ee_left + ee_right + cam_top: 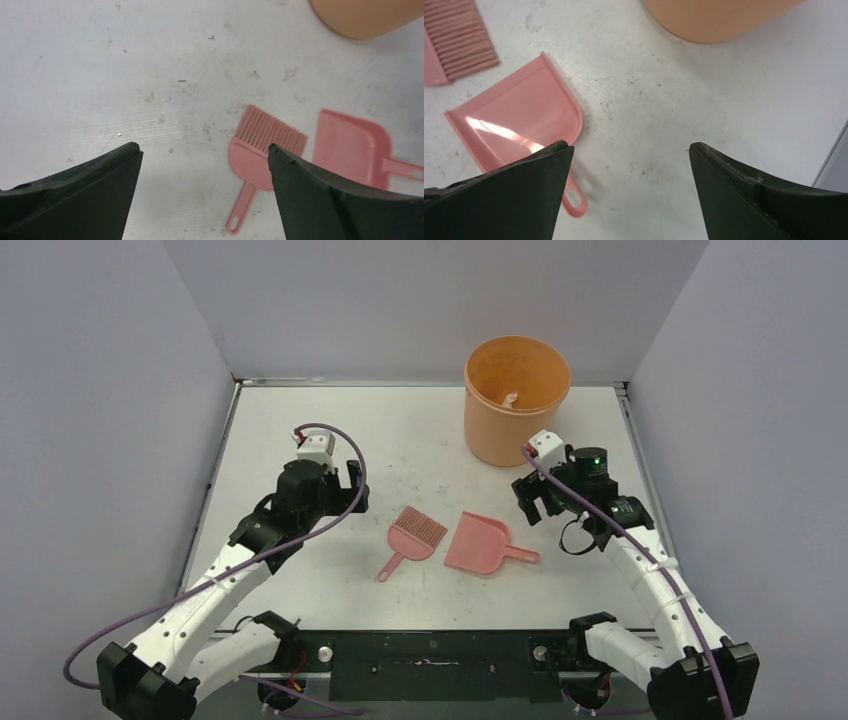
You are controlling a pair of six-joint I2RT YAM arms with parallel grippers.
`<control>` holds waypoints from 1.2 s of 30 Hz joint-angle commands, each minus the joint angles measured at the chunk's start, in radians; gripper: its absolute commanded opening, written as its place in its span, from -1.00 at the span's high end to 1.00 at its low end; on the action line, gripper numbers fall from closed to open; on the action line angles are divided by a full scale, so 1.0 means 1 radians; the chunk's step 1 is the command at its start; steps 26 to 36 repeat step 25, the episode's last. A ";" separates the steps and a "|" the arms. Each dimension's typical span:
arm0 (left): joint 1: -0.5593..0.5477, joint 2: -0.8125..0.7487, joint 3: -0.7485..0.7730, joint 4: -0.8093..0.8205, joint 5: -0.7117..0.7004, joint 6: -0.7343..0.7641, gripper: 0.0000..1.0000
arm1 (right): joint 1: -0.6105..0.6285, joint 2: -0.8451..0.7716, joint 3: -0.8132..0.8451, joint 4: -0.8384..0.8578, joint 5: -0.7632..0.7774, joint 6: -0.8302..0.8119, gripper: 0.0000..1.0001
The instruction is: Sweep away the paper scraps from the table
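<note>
The scraps are judged to be very light, soft and easily crushed. A tiny wad would likely skid or roll ahead of bristles and be blown aside by a fast stroke. Pinching such a wad between wide fingers is judged awkward, so hold is better taken of the tools. The brush (413, 536) would be taken by the brush handle (239, 210) and the dustpan (480, 543) by the pan handle (574, 197). Both are stiff plastic and may slide on the smooth table (420, 440).

Only one piece of the scraps (510, 398) can be made out: a small white crumpled wad lying inside the orange bucket (500, 445), against its far inner wall. No coloured wads can be seen on the table around the bucket, only faint dark scuffs. From this the sweeping is judged done or nearly so.

The brush and dustpan lie flat side by side on the near side of the bucket, the dustpan closer to it. The left gripper (202, 146) is held well to the left of the bucket, jaws spread wide with nothing between them. The right gripper (630, 145) is held just beside the bucket on its near right, likewise spread wide and empty.
</note>
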 commanded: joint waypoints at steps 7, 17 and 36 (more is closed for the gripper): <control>0.001 -0.065 -0.129 0.137 -0.031 0.184 -0.93 | -0.180 -0.127 -0.197 0.431 0.106 0.334 -0.80; 0.002 -0.116 -0.161 0.150 -0.018 0.206 -0.93 | -0.271 -0.161 -0.182 0.416 0.098 0.372 -0.80; 0.002 -0.110 -0.160 0.140 -0.009 0.202 -0.93 | -0.307 -0.160 -0.180 0.412 0.100 0.386 -0.79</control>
